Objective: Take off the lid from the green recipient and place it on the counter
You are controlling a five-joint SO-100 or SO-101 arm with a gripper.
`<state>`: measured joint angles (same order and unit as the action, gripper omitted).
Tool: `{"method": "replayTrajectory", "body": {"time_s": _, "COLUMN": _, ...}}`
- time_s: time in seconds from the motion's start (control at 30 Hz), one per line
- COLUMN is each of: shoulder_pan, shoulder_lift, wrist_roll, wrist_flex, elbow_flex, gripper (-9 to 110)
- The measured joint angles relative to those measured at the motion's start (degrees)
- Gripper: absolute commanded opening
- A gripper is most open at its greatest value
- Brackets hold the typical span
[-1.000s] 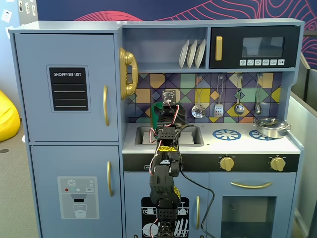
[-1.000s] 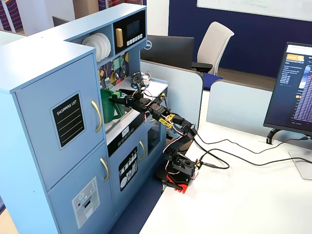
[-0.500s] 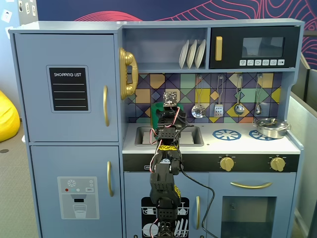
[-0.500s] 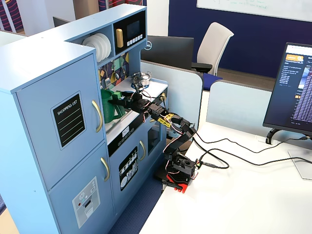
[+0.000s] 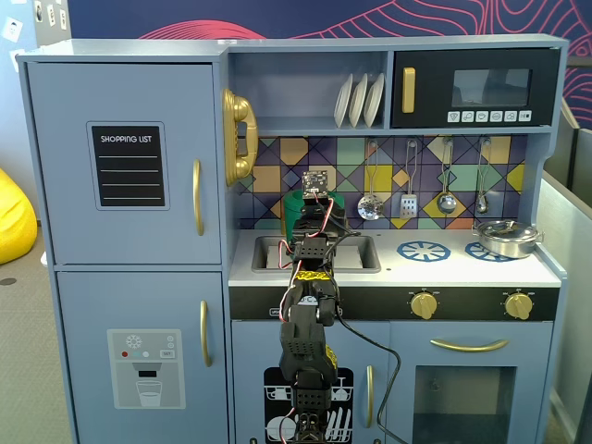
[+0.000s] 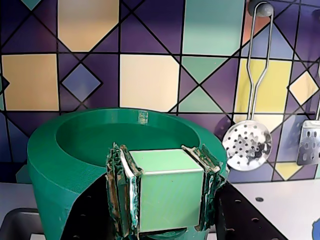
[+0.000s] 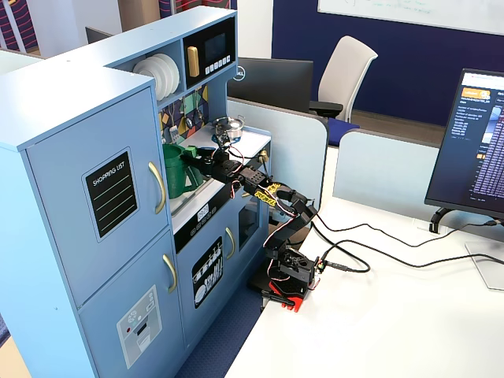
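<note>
Your flat round green plastic lid (image 6: 100,145), with its small blocky light-green knob (image 6: 167,187), is already in the grip, so the grasp is done. Whether the lid has cleared the tall dark-green plastic toy pot (image 7: 175,169) is harder to judge. In the wrist view the disc fills the lower frame, tilted up towards the camera, and part of the pot's body shows beneath it. In a fixed view from the side the green shape at the arm's tip looks to sit at about the pot's rim, so I judge the lid is just lifting off or only barely free.

What you have left is the carry and the set-down on the white flat worktop of the blue-grey toy kitchen (image 5: 435,268), where bare surface lies near the steel sink basin (image 5: 361,250) and the blue burner print (image 5: 424,251).

Your two-finger gripper (image 6: 165,192) is closed to the knob's width, with one finger pad (image 6: 120,187) pressed flat against each side of the block. It holds the knob alone and touches no other part.
</note>
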<state>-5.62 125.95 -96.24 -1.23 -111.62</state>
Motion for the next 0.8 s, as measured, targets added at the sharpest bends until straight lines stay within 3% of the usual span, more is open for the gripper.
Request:
{"method": "replayTrajectory", "body": {"time_s": 0.53, "shoulder_pan": -0.09, "shoulder_lift": 0.18, "wrist_roll": -3.08, "wrist_flex": 6.5, "elbow_flex": 0.0, "gripper": 0}}
{"method": "replayTrajectory", "body": {"time_s": 0.8, "shoulder_pan": -10.02, "shoulder_lift": 0.18, "wrist_roll": -2.11, "wrist_flex": 6.5, "elbow_flex": 0.0, "gripper": 0}}
